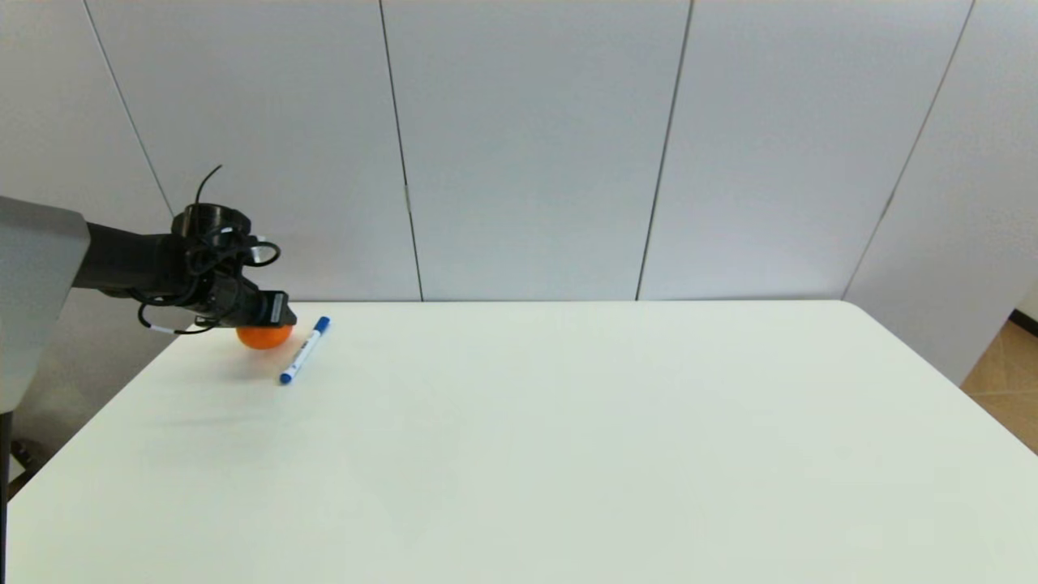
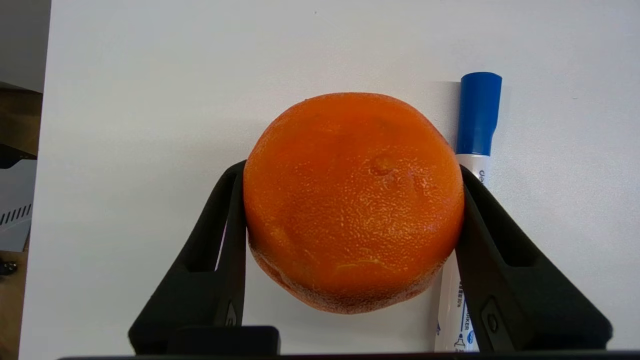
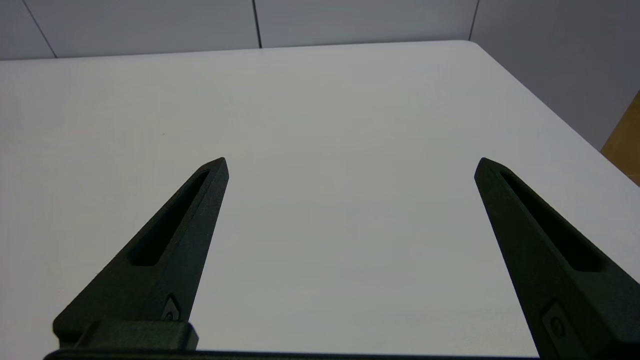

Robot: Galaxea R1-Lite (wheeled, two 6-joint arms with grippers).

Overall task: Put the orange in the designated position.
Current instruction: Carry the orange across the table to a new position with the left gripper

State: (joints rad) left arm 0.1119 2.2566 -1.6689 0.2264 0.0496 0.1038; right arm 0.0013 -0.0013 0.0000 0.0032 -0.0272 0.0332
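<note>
One white table (image 1: 568, 454) fills most of the head view, backed by pale grey wall panels (image 1: 527, 146). From the left side the left arm (image 1: 138, 264) reaches out level over the table's far left corner, its black wrist wrapped in loose cables. At its end the left gripper (image 2: 352, 170) is closed around the orange (image 2: 352, 202): in the left wrist view one black finger presses against each side of the fruit, and the dimpled peel bulges between them. In the head view the orange (image 1: 263, 337) shows just under the gripper body, near the table's far left corner; whether it rests on the surface or is slightly lifted cannot be told. Just beside it, on the side toward the table's middle, lies a white marker pen (image 1: 305, 350) with a blue cap, flat on the table and angled. The right gripper (image 3: 350, 165) hangs over bare tabletop, fingers spread wide and holding nothing.
</note>
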